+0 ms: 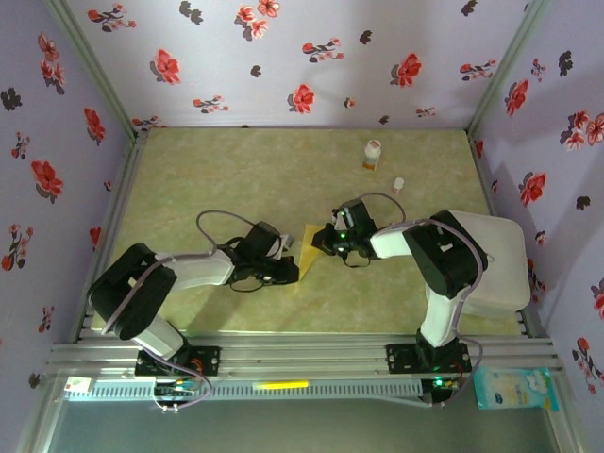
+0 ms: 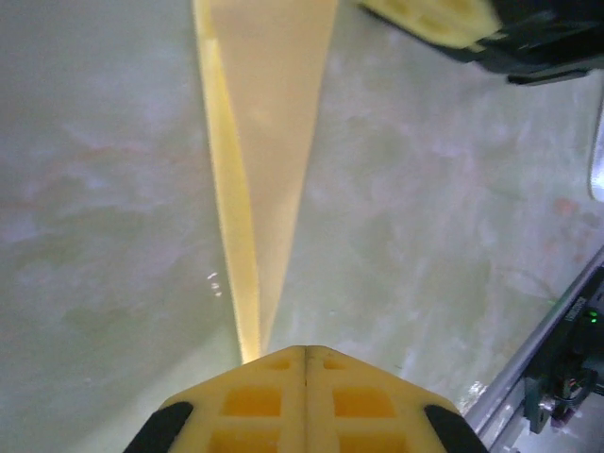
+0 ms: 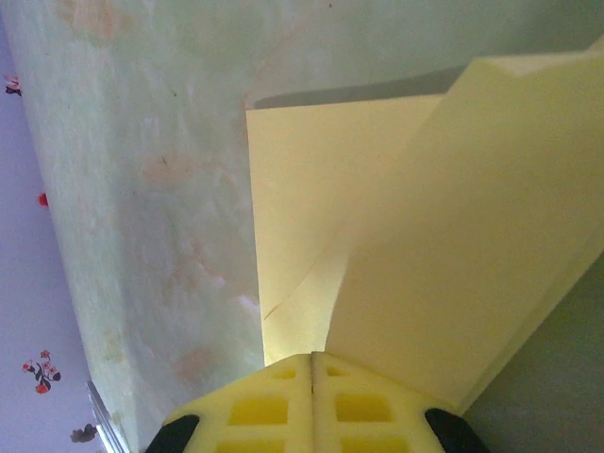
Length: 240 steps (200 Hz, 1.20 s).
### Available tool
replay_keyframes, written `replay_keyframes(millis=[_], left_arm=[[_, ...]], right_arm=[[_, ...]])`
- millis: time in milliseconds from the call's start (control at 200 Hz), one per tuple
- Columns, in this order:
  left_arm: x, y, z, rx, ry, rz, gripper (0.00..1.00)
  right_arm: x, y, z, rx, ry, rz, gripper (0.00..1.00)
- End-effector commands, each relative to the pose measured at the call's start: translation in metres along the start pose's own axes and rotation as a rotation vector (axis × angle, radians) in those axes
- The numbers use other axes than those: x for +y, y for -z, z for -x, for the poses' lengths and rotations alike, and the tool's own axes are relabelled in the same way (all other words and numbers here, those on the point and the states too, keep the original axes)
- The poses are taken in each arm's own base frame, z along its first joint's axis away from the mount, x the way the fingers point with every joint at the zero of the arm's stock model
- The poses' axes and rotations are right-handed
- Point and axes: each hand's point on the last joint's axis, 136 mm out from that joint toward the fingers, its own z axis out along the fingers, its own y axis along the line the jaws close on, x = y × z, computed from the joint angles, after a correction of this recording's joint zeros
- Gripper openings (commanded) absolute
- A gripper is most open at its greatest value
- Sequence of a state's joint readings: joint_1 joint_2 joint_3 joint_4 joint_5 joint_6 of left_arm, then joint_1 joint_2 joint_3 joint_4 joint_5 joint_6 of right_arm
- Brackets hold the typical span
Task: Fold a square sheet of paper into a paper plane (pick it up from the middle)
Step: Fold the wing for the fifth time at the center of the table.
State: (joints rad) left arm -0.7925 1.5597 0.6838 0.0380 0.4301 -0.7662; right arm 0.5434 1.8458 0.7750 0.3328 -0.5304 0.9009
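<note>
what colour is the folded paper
The paper is pale mustard yellow, clearest in the right wrist view.

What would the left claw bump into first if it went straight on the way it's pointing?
The folded yellow paper. Its pointed end sits right at the tips of the shut left claw and stretches straight ahead. The right claw is off to one side, so probably not in line.

From my station I see a pale green marbled table point(image 1: 236, 170) boxed in by lilac walls point(image 1: 283, 66) with red flowers. A small white-and-orange bottle point(image 1: 373, 155) stands near the far edge, with a small white cap point(image 1: 398, 185) just beside it. A white panel point(image 1: 500, 264) lies at the right edge, and a blue-and-white packet point(image 1: 514, 388) sits beyond the near rail.
</note>
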Motion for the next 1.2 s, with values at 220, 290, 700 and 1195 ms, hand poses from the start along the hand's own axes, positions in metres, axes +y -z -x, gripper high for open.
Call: replay_keyframes(millis=[220, 290, 700, 1195], left_arm=[[-0.023, -0.014, 0.012, 0.041, -0.061, -0.062, 0.02], [-0.014, -0.019, 0.005, 0.079, -0.066, -0.032, 0.03], [0.042, -0.017, -0.047, 0.203, -0.025, 0.12, 0.0], [-0.023, 0.019, 0.027, -0.047, -0.086, -0.124, 0.0]], right_arm=[[-0.05, -0.003, -0.018, 0.025, -0.066, -0.167, 0.05], [-0.05, -0.003, -0.018, 0.026, -0.066, -0.171, 0.05], [-0.052, -0.004, -0.018, 0.035, -0.059, -0.185, 0.05], [-0.046, -0.001, -0.016, 0.031, -0.053, -0.173, 0.05]])
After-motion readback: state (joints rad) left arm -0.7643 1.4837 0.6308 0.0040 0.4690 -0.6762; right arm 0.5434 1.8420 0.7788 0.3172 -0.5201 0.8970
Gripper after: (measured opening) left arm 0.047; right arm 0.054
